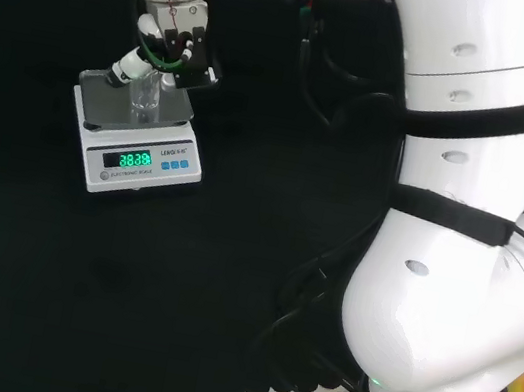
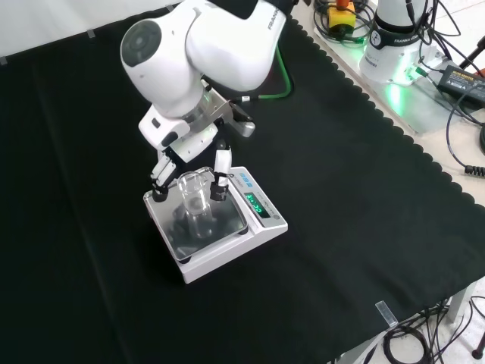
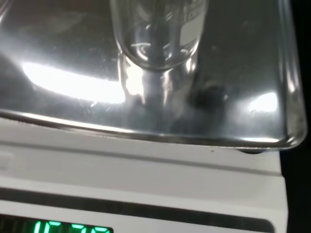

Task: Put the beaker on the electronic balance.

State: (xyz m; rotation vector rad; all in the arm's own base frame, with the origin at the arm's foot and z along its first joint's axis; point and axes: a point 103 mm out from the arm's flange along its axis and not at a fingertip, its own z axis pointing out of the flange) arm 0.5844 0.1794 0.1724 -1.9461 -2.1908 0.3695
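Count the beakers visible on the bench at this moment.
1. A clear beaker stands upright on the pan of the electronic balance, between the hand's fingers. Other clear ware could go unseen.

Cut off in the wrist view: upper part of the beaker, left side of the balance and most of its green display. Hard to make out in the head view, beaker glass against the pan. In sight below the big white arm link in the front view, the hand; cannot tell whether fingers touch the beaker.
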